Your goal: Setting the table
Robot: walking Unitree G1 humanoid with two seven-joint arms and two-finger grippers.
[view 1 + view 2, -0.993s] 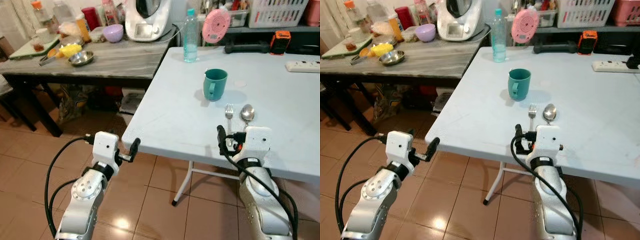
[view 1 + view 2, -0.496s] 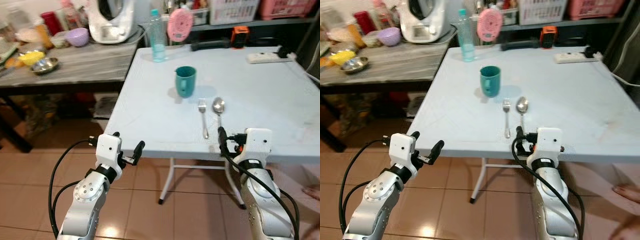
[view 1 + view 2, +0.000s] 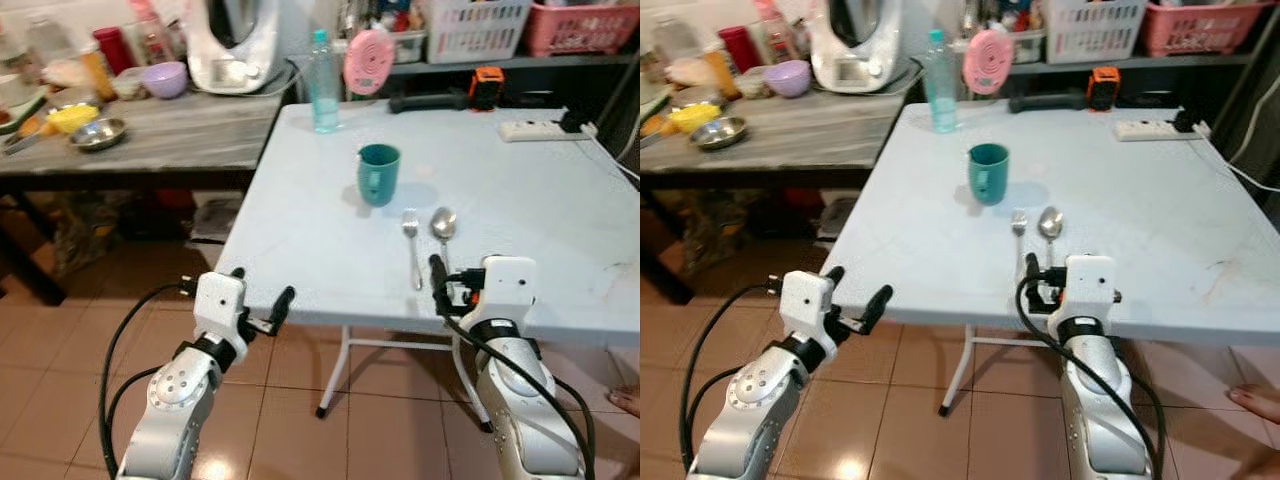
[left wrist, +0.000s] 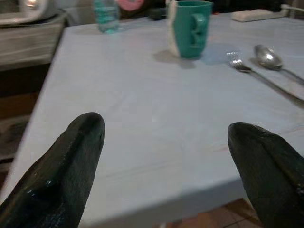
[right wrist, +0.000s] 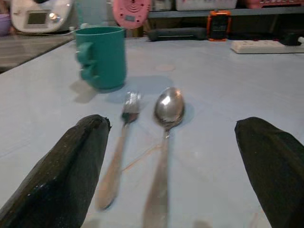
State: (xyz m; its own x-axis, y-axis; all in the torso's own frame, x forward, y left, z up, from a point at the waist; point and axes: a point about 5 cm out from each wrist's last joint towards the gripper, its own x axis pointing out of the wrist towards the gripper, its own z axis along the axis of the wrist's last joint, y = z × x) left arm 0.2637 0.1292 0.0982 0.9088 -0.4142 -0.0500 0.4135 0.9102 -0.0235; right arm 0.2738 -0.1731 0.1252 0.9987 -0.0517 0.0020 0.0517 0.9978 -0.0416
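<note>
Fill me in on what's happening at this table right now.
The robot stands at the near edge of the white table, setting it. A fork and spoon lie side by side with a teal mug just beyond them. The right gripper hovers open at the handle ends of the cutlery, holding nothing. The left gripper is open too, off the table's edge.

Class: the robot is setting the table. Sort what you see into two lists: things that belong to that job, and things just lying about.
Belongs to the job:
green mug
fork
spoon
white table

Just lying about:
water bottle
power strip
purple bowl
steel bowl
white kitchen machine
</note>
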